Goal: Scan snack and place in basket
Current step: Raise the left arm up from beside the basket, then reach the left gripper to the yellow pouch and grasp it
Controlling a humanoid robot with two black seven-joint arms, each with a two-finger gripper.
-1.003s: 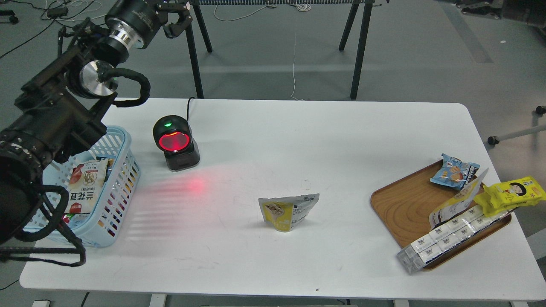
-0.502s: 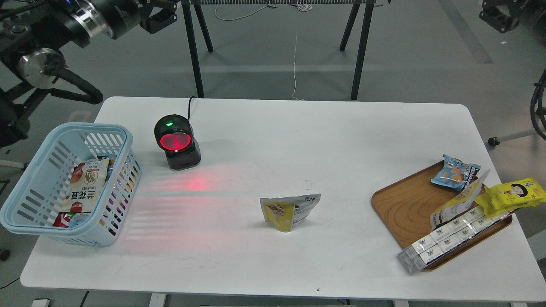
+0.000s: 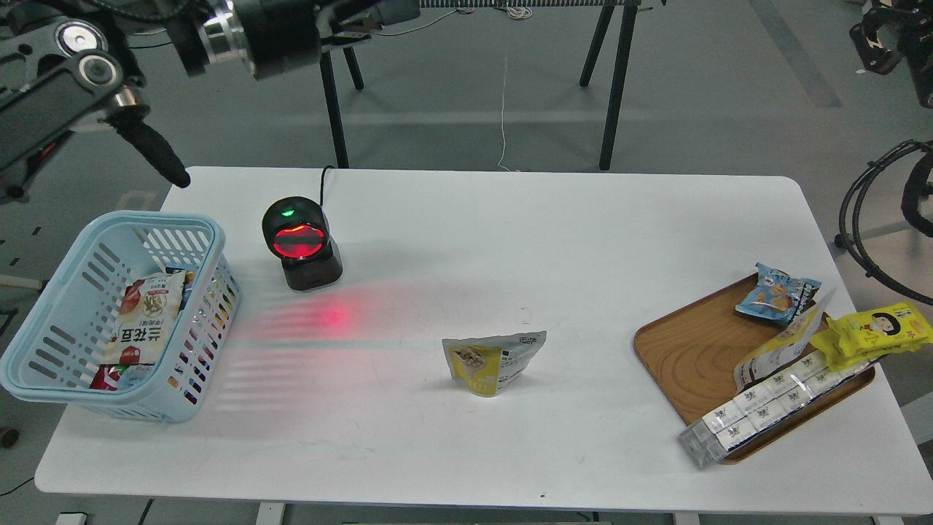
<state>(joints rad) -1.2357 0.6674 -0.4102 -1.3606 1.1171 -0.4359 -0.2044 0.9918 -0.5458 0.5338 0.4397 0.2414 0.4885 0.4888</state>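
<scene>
Left gripper (image 3: 379,11) high at the top edge, fingers blurred, cannot tell whether apart or together; it carries nothing visible. Right gripper (image 3: 871,44) at the far right edge, same uncertainty. Well below both, the snack (image 3: 492,361) lies untouched mid-worktop (image 3: 554,240), between scanner (image 3: 300,244) and tray (image 3: 692,357). Basket (image 3: 109,321) far below the left gripper. Pickup, scan and drop remain.

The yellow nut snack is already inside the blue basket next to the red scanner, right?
Not quite. The head view shows the snack on the bare table, mid-table and apart from the basket. The basket does sit next to the scanner.
</scene>
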